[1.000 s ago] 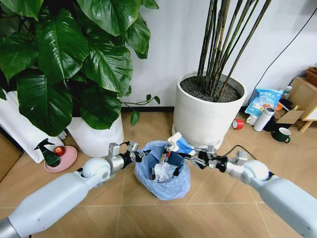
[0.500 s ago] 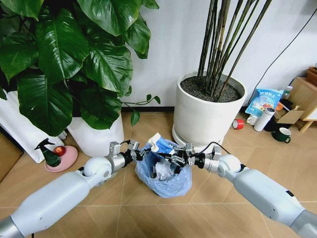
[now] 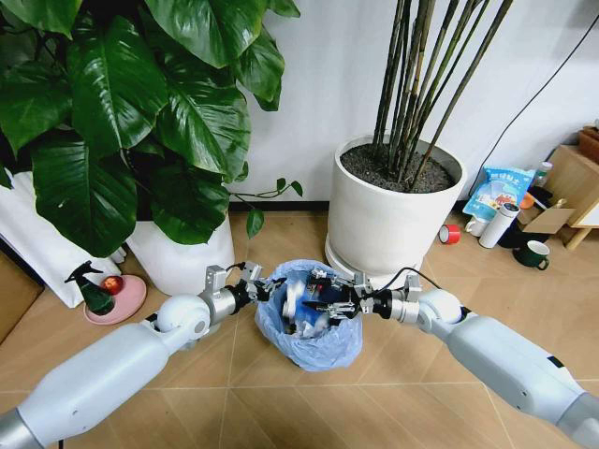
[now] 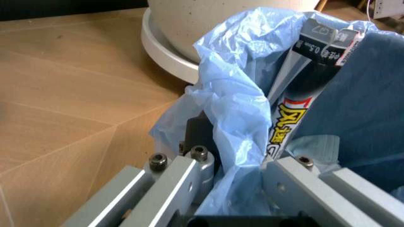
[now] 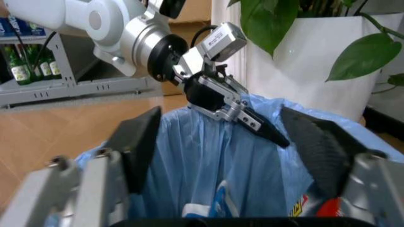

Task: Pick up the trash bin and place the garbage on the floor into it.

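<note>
R gripper [image 3: 316,296] sits over the mouth of the trash bin [image 3: 309,348], fingers spread wide w/ nothing between them; in the right wrist view I see both dark pads [image 5: 319,146] apart and only bag interior between. Just below it, inside the bin, garbage [image 3: 298,315]: a blue-white packet, white paper, a printed wrapper [image 4: 296,101]. L gripper [image 3: 264,286] is on the bin's rim, opposite side from the R one, jaws clamped on the light-blue bag edge and rim. Bin is betw both grippers, on the floor [image 3: 112,351] as far as I can tell. Beyond the R gripper, white plant pot [image 3: 388,220]; beyond the L, leafy plant's pot [image 3: 182,262].
</note>
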You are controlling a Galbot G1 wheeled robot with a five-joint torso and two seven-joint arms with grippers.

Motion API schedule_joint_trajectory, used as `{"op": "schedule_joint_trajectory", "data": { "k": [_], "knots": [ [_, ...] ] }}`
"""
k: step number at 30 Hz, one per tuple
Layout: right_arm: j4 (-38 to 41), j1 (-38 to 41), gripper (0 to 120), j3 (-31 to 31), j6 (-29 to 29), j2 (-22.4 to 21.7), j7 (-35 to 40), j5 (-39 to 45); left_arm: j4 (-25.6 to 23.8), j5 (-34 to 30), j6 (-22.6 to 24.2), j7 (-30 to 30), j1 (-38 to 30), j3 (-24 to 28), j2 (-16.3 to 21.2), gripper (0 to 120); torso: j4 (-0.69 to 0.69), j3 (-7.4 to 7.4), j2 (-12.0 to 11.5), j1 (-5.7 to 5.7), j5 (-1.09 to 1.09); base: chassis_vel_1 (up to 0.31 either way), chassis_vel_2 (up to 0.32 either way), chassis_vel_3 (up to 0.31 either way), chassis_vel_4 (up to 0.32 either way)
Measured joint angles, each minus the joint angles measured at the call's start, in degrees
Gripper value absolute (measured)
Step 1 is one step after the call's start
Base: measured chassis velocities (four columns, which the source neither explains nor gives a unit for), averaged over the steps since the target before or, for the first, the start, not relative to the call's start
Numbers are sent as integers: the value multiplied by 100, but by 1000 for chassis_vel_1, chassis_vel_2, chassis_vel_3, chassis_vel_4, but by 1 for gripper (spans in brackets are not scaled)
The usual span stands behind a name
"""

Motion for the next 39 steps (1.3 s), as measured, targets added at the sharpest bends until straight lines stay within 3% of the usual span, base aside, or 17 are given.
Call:
{"op": "schedule_joint_trajectory", "data": {
  "k": [1, 5, 16, 24, 27, 33, 39],
  "knots": [
    [0, 0, 76, 0, 0, 0, 0, 0, 0, 0, 0, 0, 0, 0, 0, 0, 0, 0, 0, 0, 0, 0, 0, 0, 0],
    [63, -4, 94, 43, -12, -66, -40, 0, 21, 3, 4, -9, 7, -3, 5, 0, 0, 0, 0, 0, 0, 0, 0, 0, 0],
    [165, -259, 100, 594, -19, -218, 11, 124, 74, 12, 10, -32, 119, -106, 31, 0, 1, 0, 0, 0, 0, 0, 0, 0, 0],
    [235, -1229, 100, 1635, 102, -538, 727, 463, 52, 166, -27, -37, 706, -1004, 303, 0, -3, 0, 0, 0, 2, 0, 0, 0, 0],
    [288, -1741, 100, 2329, 111, -574, 1206, 483, -17, 218, -48, -25, 1285, -1837, 591, 0, 0, -1, 0, -1, 1, 0, 0, 0, 0],
    [346, -2365, 100, 3236, 92, -553, 1693, 443, -25, 266, -114, 7, 2116, -2688, 913, 0, 4, -1, 0, -1, 0, 0, 0, 0, 0],
    [584, -3313, 100, 4296, 22, -416, 2158, 257, -190, 286, -211, 34, 3022, -3619, 1171, 0, 0, -1, 0, -1, 0, 0, 0, 0, 0]
  ]
}}
